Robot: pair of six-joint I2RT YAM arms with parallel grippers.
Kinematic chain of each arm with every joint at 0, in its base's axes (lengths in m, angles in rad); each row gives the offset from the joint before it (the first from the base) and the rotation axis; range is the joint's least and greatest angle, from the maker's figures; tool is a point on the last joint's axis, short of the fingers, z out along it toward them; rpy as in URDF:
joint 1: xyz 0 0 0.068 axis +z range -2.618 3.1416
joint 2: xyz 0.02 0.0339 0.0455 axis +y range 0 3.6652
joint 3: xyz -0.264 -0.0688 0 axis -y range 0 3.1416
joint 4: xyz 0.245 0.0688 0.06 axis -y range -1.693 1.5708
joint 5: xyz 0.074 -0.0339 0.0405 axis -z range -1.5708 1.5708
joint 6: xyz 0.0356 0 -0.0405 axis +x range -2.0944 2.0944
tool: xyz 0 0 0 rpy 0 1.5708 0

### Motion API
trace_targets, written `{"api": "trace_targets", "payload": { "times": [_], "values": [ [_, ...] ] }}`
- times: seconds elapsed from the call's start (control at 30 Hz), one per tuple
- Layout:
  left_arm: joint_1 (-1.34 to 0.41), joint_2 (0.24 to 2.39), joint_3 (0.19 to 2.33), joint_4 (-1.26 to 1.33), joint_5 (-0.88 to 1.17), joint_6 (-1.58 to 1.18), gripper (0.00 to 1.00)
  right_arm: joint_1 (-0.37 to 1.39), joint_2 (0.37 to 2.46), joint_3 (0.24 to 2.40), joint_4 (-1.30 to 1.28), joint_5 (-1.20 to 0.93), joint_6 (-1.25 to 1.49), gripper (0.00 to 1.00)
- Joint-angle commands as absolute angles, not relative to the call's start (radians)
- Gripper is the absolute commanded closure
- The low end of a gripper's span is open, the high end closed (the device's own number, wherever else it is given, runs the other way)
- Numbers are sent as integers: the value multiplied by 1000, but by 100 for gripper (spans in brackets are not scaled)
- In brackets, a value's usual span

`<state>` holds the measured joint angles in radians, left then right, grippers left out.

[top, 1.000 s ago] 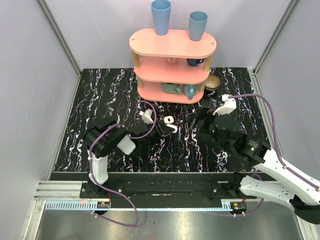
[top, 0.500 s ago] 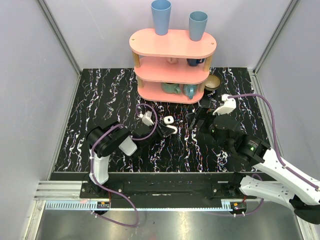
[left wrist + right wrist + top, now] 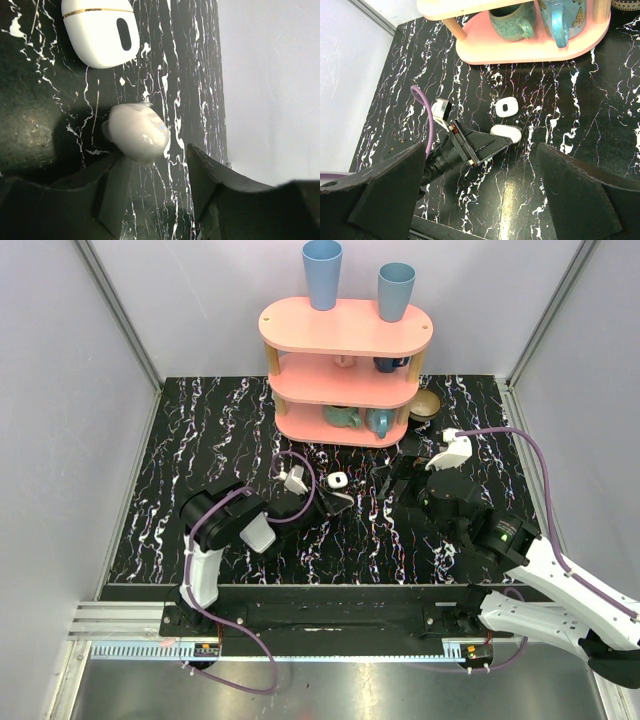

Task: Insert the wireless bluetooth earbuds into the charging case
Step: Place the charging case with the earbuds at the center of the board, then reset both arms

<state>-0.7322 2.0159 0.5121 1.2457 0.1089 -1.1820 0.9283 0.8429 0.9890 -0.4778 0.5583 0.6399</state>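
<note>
A pink three-tier shelf [image 3: 350,325] stands at the far side of the black, white-veined table [image 3: 200,440], with the left blue cup [image 3: 322,273] and the right blue cup [image 3: 396,290] upright on its top tier. Its bottom tier holds a teal mug [image 3: 342,417] and a blue mug [image 3: 380,422] side by side, and its middle tier holds a small pink cup [image 3: 345,360] and a dark blue mug [image 3: 390,364]. A round brown thing [image 3: 427,405] lies on the table just right of the shelf's foot.

SITE: you are looking into a robot test cell in a lab | WALLS: plain pale panels [image 3: 60,390] box your bench in on three sides, with metal corner struts [image 3: 118,315] | BENCH: black marbled tabletop [image 3: 200,440]; left arm [image 3: 205,540] and right arm [image 3: 545,565] mounted at its near edge | PROPS: staged pink shelf [image 3: 345,325] with blue cups [image 3: 322,270]
</note>
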Motion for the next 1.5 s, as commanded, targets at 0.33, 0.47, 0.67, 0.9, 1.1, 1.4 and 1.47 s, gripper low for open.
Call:
{"api": "trace_targets", "payload": {
  "times": [0.33,0.47,0.67,0.9,1.1,1.4,1.47],
  "values": [
    [-739,1934,371,1313,107,-1135,37,920,847,1029,-469,548,634,0],
    [-749,1901,282,1385,121,-1134,33,920,853,1028,-465,546,634,0],
    [-775,1611,225,1123,84,-1002,1,917,854,1014,-465,574,611,0],
    [-795,1097,342,461,-153,-718,1,887,883,989,-479,580,594,0],
    [-790,806,400,151,-330,-542,1,767,899,928,-497,506,598,0],
    [-790,705,440,95,-463,-482,1,212,1041,740,-434,96,588,0],
    [-792,725,508,2,-526,-480,1,178,1064,707,-387,84,572,0]
  ]
}}
